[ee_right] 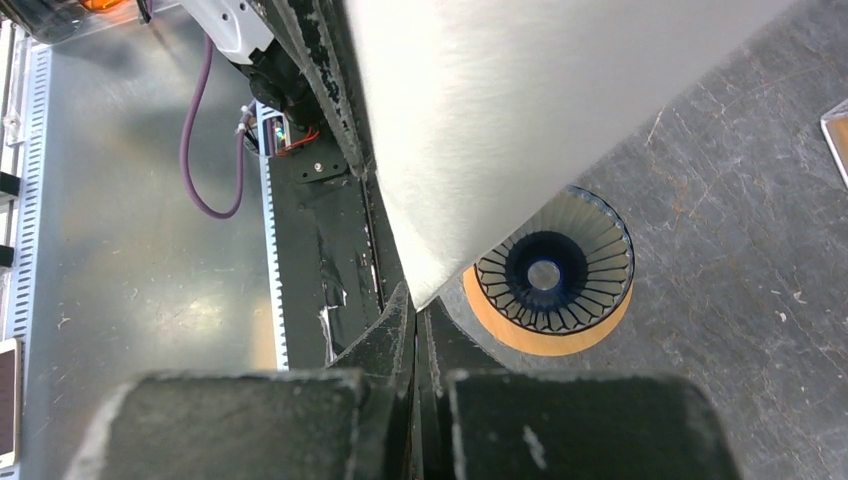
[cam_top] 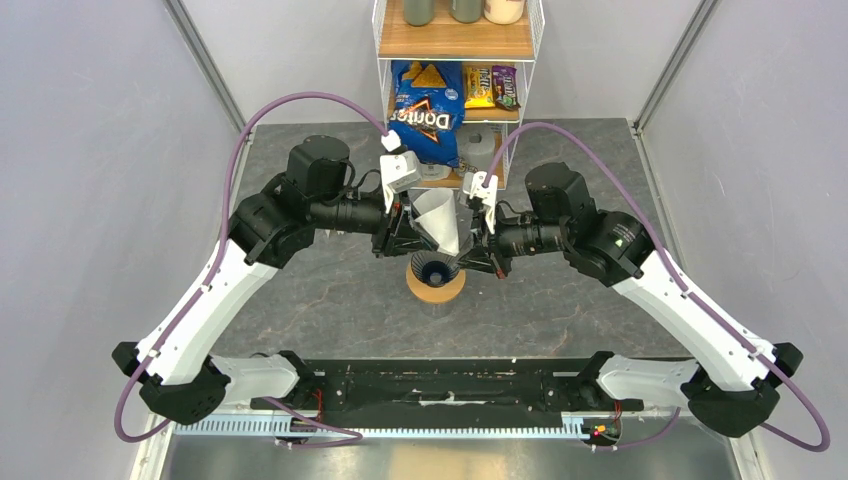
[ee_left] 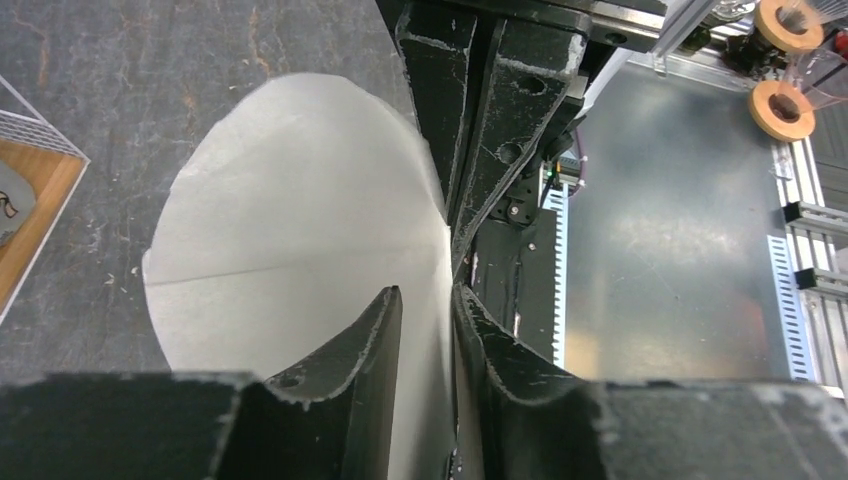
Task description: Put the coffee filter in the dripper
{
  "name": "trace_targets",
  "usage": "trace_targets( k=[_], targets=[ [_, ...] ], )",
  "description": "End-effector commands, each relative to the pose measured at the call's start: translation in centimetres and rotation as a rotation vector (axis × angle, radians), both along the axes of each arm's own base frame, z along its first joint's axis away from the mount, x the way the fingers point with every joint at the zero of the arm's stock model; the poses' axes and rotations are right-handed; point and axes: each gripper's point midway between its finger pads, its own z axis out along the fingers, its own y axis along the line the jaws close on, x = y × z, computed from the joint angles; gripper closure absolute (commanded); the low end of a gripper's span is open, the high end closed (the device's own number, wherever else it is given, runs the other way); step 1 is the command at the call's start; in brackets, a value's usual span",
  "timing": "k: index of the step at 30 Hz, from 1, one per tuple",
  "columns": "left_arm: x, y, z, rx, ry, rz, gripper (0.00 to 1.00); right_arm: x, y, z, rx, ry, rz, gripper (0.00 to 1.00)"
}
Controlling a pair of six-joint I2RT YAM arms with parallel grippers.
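Note:
The white paper coffee filter (cam_top: 440,222) hangs in the air between both grippers, its point down, just above the dripper. The dripper (cam_top: 432,268) is a dark blue ribbed cone standing on a tan ring (cam_top: 437,292) at the table's middle. My left gripper (cam_top: 405,235) is slightly open and opening around the filter's left edge; in the left wrist view the filter (ee_left: 290,230) passes between the fingers of that gripper (ee_left: 428,292). My right gripper (cam_top: 478,240) is shut on the filter's right edge; in the right wrist view that gripper (ee_right: 420,300) pinches the corner of the filter (ee_right: 500,110), with the dripper (ee_right: 555,265) just below.
A wire shelf rack stands at the back with a blue Doritos bag (cam_top: 428,110) and candy packs (cam_top: 490,88). Its wooden shelf edge (ee_left: 30,200) shows at the left of the left wrist view. Tape rolls (ee_left: 783,108) lie beyond the near metal edge.

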Motion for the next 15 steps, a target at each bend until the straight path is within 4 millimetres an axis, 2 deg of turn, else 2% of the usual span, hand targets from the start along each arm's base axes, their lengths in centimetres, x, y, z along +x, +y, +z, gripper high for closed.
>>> trace_targets(
  k=[1, 6, 15],
  targets=[
    [-0.5, -0.4, 1.0, -0.041, -0.001, -0.046, 0.66, -0.2, 0.5, 2.0, 0.075, -0.035, 0.022, 1.0],
    [-0.9, -0.7, 0.8, -0.042, 0.018, -0.072, 0.55, -0.1, 0.7, 2.2, 0.084, -0.035, 0.022, 1.0],
    [-0.7, -1.3, -0.2, -0.035, 0.042, -0.085, 0.55, 0.3, 1.3, 2.4, 0.09, -0.035, 0.035, 1.0]
  ],
)
